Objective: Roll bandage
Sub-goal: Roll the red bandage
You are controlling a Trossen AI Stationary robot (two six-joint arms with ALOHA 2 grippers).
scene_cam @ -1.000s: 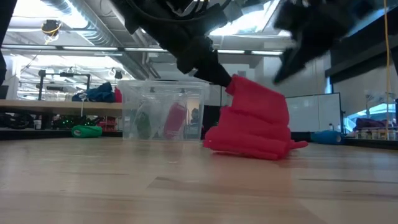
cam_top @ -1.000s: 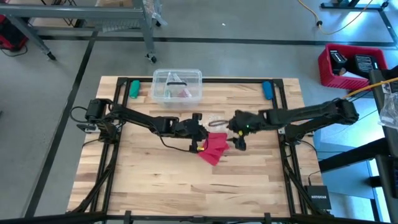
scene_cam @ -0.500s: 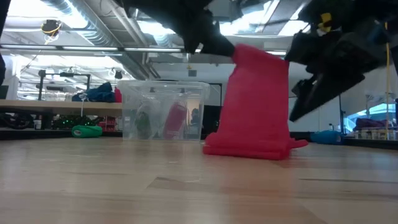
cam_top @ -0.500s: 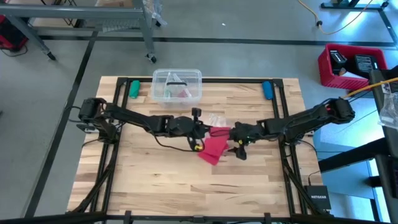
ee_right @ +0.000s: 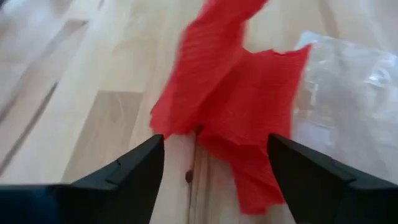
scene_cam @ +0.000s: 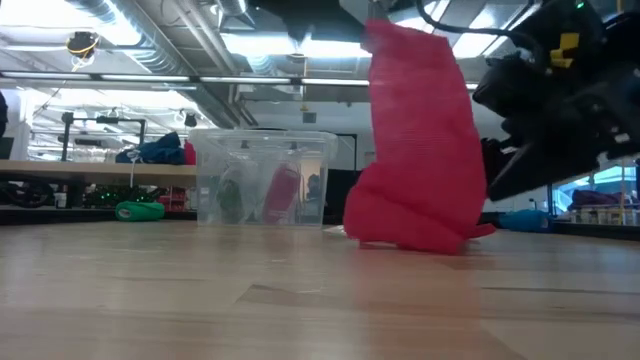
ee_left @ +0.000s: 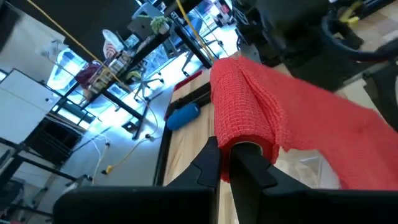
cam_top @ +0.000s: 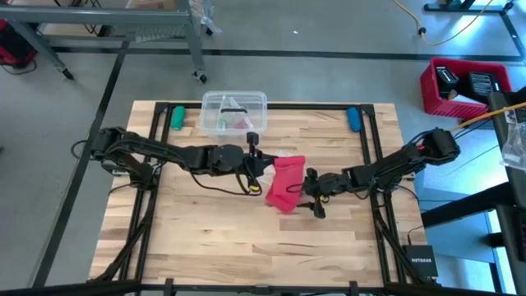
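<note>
Left gripper (ee_left: 235,163) is clamped on one end of the bandage (cam_top: 285,182), holding it up above the table (cam_top: 205,247) centre; the fabric hangs down with its lower folds bunched on the wood. Right gripper (ee_right: 214,168), jaws apart, sits low just beside the bunched end. Crumpled clear wrapper (ee_right: 348,93) lies near.

Clear plastic box (cam_top: 234,113); green roll (cam_top: 177,117); red crate (cam_top: 465,87)
</note>
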